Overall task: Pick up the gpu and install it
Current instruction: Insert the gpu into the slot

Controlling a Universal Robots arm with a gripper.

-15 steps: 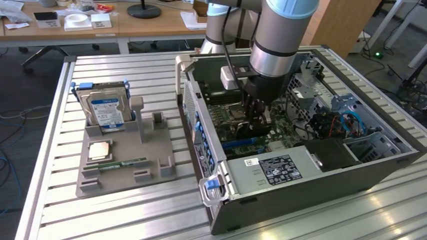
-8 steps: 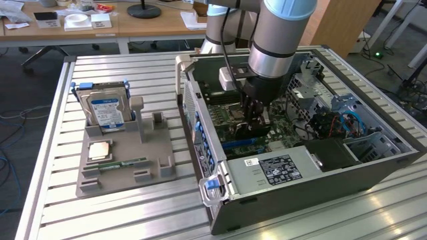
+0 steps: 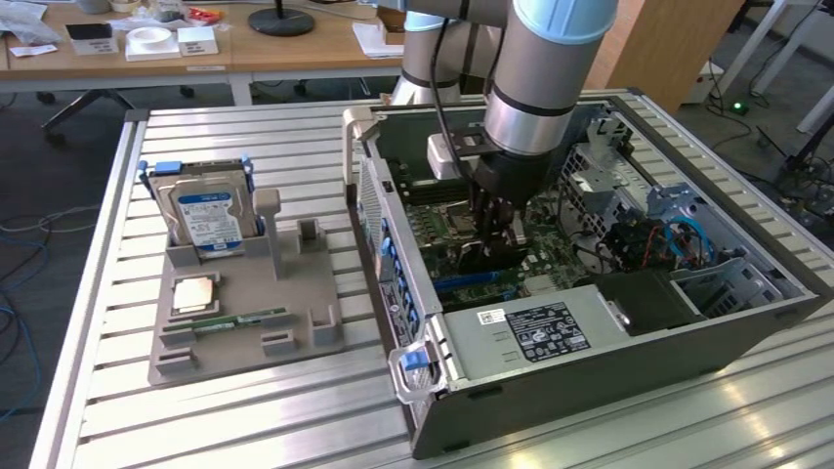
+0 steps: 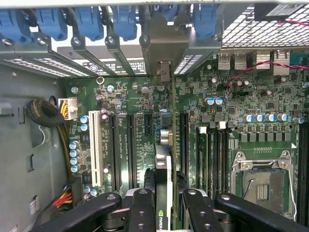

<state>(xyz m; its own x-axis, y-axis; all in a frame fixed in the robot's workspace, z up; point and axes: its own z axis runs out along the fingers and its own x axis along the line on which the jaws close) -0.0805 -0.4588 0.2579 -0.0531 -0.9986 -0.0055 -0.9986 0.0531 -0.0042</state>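
My gripper (image 3: 497, 246) reaches down into the open computer case (image 3: 587, 366), over the motherboard (image 3: 437, 210). It is shut on the gpu (image 4: 164, 186), a thin black card seen edge-on in the wrist view, with a green logo near the fingers (image 4: 142, 208). The card's pale metal bracket (image 4: 164, 46) stands at the case's rear slot openings. The card's edge lies along the motherboard (image 4: 241, 96) between two long black expansion slots (image 4: 130, 150). In the exterior view the gpu (image 3: 485, 262) shows as a dark shape below the fingers.
A grey fixture (image 3: 248, 313) on the slatted table holds a silver hard drive (image 3: 209, 217), a processor chip (image 3: 195, 293) and a green memory stick (image 3: 250, 319). Blue slot latches (image 4: 87, 21), a cable bundle (image 4: 48, 116) and an empty processor socket (image 4: 260, 179) surround the card.
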